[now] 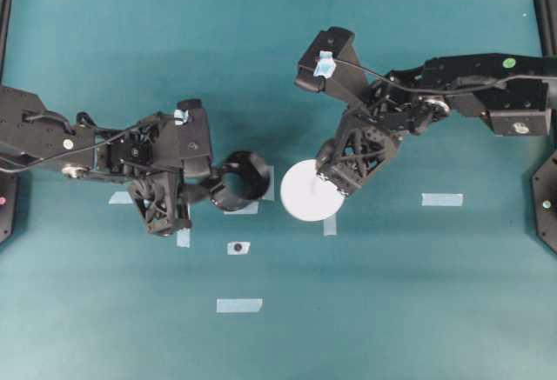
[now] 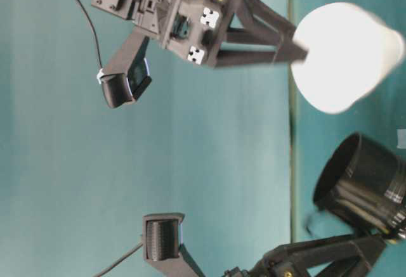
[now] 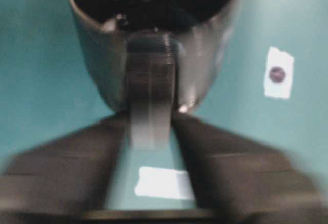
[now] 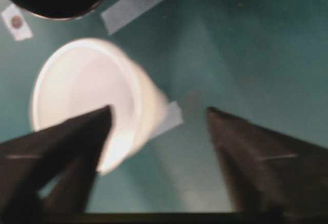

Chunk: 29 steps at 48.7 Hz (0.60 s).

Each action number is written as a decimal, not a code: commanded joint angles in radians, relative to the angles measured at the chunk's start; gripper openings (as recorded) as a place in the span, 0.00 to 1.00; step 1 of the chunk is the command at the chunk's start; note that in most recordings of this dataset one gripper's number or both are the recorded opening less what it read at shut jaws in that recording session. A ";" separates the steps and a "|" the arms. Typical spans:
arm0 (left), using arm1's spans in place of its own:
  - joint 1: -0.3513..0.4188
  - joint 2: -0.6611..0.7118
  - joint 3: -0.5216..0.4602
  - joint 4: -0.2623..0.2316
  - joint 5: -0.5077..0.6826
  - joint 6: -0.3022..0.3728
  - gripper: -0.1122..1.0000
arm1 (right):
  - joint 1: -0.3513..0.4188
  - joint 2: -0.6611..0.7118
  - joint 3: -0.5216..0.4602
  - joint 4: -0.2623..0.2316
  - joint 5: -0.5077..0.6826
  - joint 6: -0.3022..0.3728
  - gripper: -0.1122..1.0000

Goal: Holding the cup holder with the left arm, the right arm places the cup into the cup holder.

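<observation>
1. Status: the cup [image 1: 307,191] is not in the cup holder [image 1: 224,196]. In the overhead view they sit side by side near the middle of the table [image 1: 392,310], close together, with a strip of bare surface between them. The main step is still to be done.

2. Cup holder: its mouth looks tipped towards the cup rather than straight up. Its handle [image 3: 148,80] points back at the left arm.

3. Left gripper [image 3: 148,119]: the left wrist view shows the handle lying between the two fingers, whose tips are right at its sides. The picture is smeared, so I cannot tell whether the fingers are pinching the handle or only flanking it. I can't confirm the hold the task needs.

4. Right gripper [image 4: 158,112]: the jaws stand wide apart with nothing clamped between them. One finger [image 4: 77,137] overlaps the cup's rim in the right wrist view and the other is well clear of it, over bare table. The cup is blurred and looks tilted. I cannot tell whether it is resting, tipping or hooked on that finger.

5. Left to do, as I judge it: a firm left-hand hold on the holder, a proper right-hand grip on the cup, then carrying the cup across and lowering it base-first into the opening.
</observation>
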 commanded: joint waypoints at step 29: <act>-0.034 -0.594 0.169 0.003 -0.035 0.006 0.94 | 0.077 -0.736 0.474 -0.008 -0.290 0.000 0.87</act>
